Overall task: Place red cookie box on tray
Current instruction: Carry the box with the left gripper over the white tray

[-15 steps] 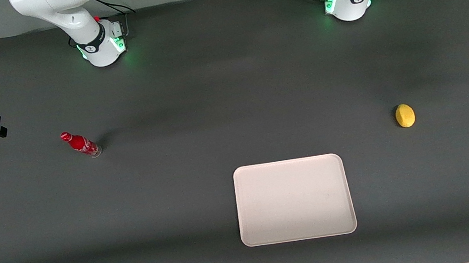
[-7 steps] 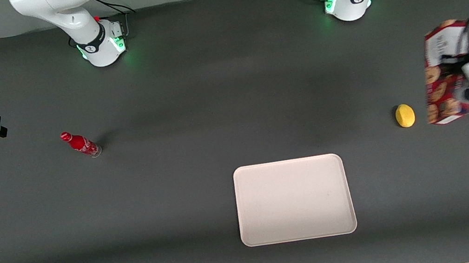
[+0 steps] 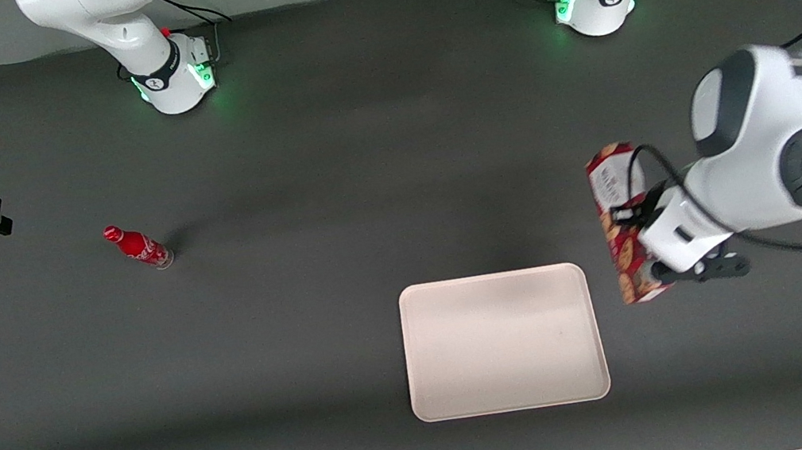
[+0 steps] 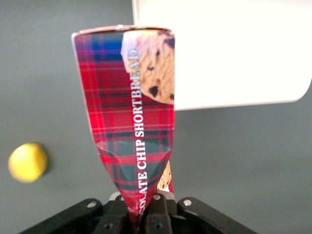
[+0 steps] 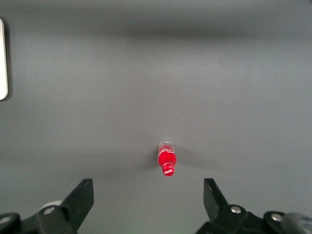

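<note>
Front view: the working arm's hand (image 3: 644, 244) pinches the red cookie box (image 3: 619, 222) and carries it in the air above the dark bench (image 3: 308, 352). The box's long axis runs from nearer the camera to farther from it, roughly parallel to the near side edge of the tray (image 3: 509, 401). The box sits just beside that edge, on the working arm's side, not yet over the tray. The tray's surface is bare, so there is open room. A red soda bottle (image 3: 137, 246) stands well apart, toward the parked arm's end.

Left wrist view: the hand (image 4: 148, 212) is pressed onto the box (image 4: 131, 117), which looks crumpled at the grip. A tray corner (image 4: 292, 92) shows past the box; a lemon (image 4: 28, 162) lies on the bench, seemingly below and clear.

Right wrist view: the bottle (image 5: 167, 158) and a sliver of tray (image 5: 2, 58).
</note>
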`<action>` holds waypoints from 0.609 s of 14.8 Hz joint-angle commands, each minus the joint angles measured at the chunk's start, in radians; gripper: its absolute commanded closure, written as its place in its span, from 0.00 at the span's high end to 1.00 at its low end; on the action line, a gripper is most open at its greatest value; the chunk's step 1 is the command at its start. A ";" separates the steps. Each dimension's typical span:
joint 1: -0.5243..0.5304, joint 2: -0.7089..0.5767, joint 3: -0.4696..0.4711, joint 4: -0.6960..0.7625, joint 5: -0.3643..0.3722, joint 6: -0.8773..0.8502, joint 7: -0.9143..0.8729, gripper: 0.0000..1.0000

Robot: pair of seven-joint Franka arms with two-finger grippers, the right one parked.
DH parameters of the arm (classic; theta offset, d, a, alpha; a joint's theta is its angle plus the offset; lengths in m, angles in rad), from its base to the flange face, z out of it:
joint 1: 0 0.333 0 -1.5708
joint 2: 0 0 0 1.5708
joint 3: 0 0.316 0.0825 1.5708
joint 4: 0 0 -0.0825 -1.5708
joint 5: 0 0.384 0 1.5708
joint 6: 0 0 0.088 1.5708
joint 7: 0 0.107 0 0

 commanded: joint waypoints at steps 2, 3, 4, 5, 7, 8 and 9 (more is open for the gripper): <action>-0.034 0.202 -0.029 0.198 0.040 0.105 -0.132 0.00; -0.038 0.215 -0.033 0.197 0.063 0.132 -0.140 0.00; -0.041 0.237 -0.037 0.195 0.073 0.163 -0.140 0.00; -0.051 0.261 -0.037 0.195 0.086 0.189 -0.143 0.00; -0.064 0.301 -0.037 0.198 0.125 0.229 -0.155 0.00; -0.067 0.320 -0.037 0.198 0.140 0.252 -0.160 0.00; -0.068 0.337 -0.037 0.200 0.151 0.286 -0.160 0.00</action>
